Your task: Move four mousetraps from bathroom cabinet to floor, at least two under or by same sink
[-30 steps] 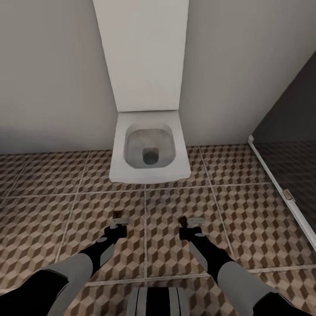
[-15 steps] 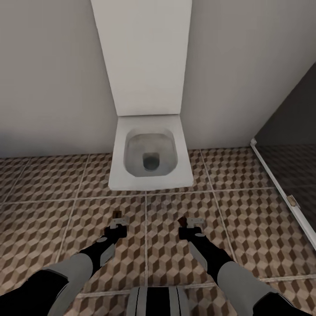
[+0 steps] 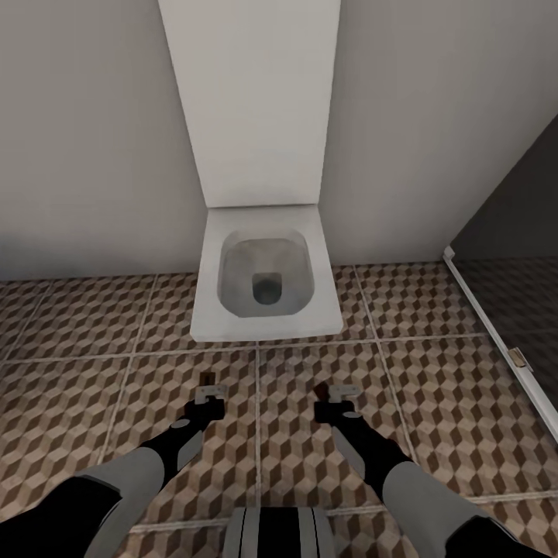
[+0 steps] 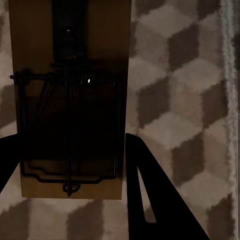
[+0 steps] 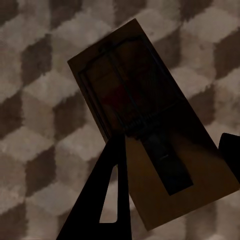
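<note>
Wall (image 3: pixel 85 132) fills the back, plain grey, with a tall white cistern panel (image 3: pixel 252 93) on it. Bathroom floor (image 3: pixel 442 403) in cube-pattern tiles runs under everything. Dark glass shower screen (image 3: pixel 515 256) stands at my right with a white sill along the tiles. White toilet bowl (image 3: pixel 266 275) sits straight ahead, lid up against the panel. Both my arms reach forward and low over the tiles. My left tool (image 3: pixel 209 394) is clamped on a mousetrap (image 4: pixel 70 100), tan board with dark wire frame, held above the floor. My right tool (image 3: pixel 338 394) grips a second mousetrap (image 5: pixel 150 125), red spot faintly visible, also above the tiles.
</note>
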Motion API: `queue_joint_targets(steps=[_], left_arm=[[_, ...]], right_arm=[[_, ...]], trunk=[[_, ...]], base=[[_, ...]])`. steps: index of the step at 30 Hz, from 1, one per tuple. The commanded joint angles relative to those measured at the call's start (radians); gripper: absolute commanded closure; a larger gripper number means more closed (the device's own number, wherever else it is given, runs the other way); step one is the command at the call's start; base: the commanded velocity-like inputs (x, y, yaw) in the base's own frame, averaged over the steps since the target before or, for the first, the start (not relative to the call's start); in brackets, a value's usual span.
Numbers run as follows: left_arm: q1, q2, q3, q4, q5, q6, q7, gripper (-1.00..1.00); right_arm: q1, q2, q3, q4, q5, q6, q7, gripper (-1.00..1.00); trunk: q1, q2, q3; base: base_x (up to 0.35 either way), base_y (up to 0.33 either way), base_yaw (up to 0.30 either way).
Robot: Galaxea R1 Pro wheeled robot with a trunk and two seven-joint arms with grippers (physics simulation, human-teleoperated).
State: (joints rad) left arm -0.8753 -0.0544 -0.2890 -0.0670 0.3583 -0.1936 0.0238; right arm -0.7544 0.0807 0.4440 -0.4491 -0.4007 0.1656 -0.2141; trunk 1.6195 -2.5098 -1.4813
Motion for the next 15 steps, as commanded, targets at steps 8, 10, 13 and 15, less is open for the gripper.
queue_joint_targets(steps=[8, 10, 13, 15], left_arm=[[-0.001, -0.009, -0.01, 0.001, 0.004, -0.001, 0.004, 1.0], [-0.001, -0.011, -0.011, 0.001, 0.004, 0.0, 0.004, 1.0], [-0.001, -0.02, -0.011, 0.002, 0.004, 0.001, 0.002, 1.0], [-0.001, -0.025, -0.012, 0.002, 0.004, 0.002, -0.009, 1.0]], right_arm=[[0.0, 0.019, 0.009, -0.002, -0.007, 0.005, -0.008, 1.0], [0.0, 0.021, 0.009, -0.002, -0.007, 0.005, -0.008, 1.0], [-0.001, 0.022, 0.009, -0.002, -0.007, 0.005, -0.008, 1.0], [0.0, 0.022, 0.009, -0.002, -0.007, 0.004, -0.008, 1.0]], trunk=[[0.0, 0.0, -0.001], [0.0, 0.0, -0.001], [0.0, 0.0, -0.001], [0.0, 0.0, -0.001]], base=[[0.0, 0.0, 0.0], [0.0, 0.0, 0.0], [0.0, 0.0, 0.0], [0.0, 0.0, 0.0]])
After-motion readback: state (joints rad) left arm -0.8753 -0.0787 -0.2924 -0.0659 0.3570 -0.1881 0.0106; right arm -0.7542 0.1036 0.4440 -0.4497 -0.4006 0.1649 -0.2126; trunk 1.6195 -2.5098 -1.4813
